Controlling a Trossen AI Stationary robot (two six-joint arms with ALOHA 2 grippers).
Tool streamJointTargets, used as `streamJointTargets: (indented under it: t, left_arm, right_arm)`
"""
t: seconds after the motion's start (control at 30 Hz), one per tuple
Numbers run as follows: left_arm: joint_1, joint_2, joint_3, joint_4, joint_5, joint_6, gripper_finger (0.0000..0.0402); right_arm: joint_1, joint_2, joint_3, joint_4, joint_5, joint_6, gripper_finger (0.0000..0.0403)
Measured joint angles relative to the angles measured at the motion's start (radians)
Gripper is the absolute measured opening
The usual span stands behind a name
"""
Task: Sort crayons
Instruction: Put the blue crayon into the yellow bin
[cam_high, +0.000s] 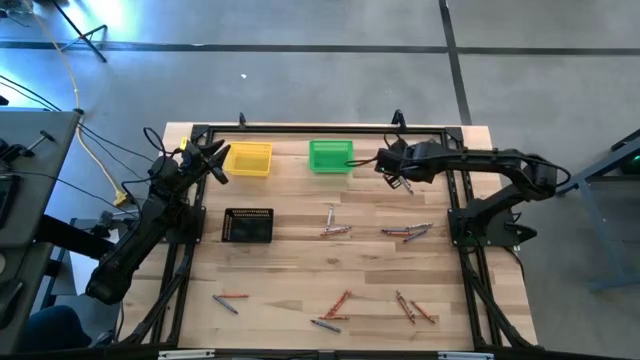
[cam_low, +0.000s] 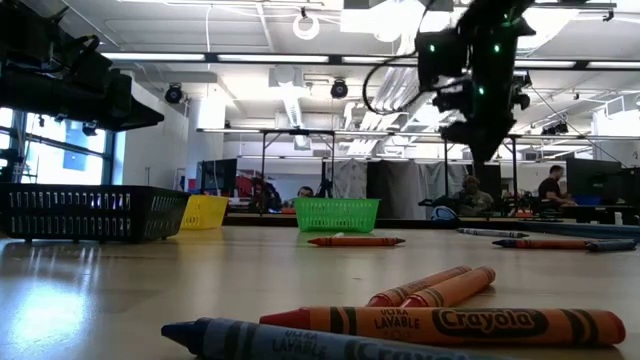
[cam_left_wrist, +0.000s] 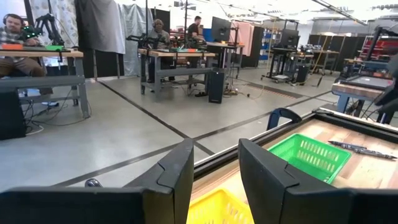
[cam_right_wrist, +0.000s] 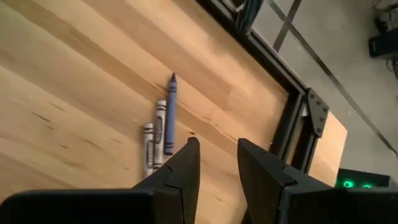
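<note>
While both pincers gape, crayons (cam_high: 406, 232) scattered

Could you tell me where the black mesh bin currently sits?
In the high view, the black mesh bin sits left of centre, just nearer than the yellow bin.

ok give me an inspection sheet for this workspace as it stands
surface: wooden table in a black frame, crayons lying loose on it
job's things: crayons scattered in small clusters mid-table and along the near edge; none seen in a tool
bins: yellow bin and green bin at the far edge, black bin on the left
clutter: nothing seen
tools: left tool by the yellow bin, fingers apart, empty; right tool beside the green bin, fingers apart, empty
cables: yellow cable on the floor left of the table
surroundings: workshop with benches and seated people behind
</note>
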Motion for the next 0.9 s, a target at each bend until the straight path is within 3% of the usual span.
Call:
streamJointTargets:
  t: [0.13,0.3,0.4,0.63,0.9]
  left_arm:
    - [0.0,0.0,0.0,0.0,0.0,0.0,0.0117]
    - [0.0,0.0,0.0,0.0,0.001,0.0,0.0117]
    - [0.0,0.0,0.0,0.0,0.0,0.0,0.0117]
    - [0.0,0.0,0.0,0.0,0.0,0.0,0.0117]
    - [0.0,0.0,0.0,0.0,0.0,0.0,0.0117]
  right_arm:
    - [-0.078,0.0,-0.09,0.149,-0.05,-0.11,0.01]
    - [-0.243,0.0,-0.188,0.359,-0.272,-0.242,0.01]
    - [-0.321,0.0,-0.231,0.441,-0.35,-0.259,0.01]
    - [-0.383,0.001,-0.247,0.503,-0.369,-0.246,0.01]
    - [-0.33,0.001,-0.247,0.479,-0.374,-0.196,0.01]
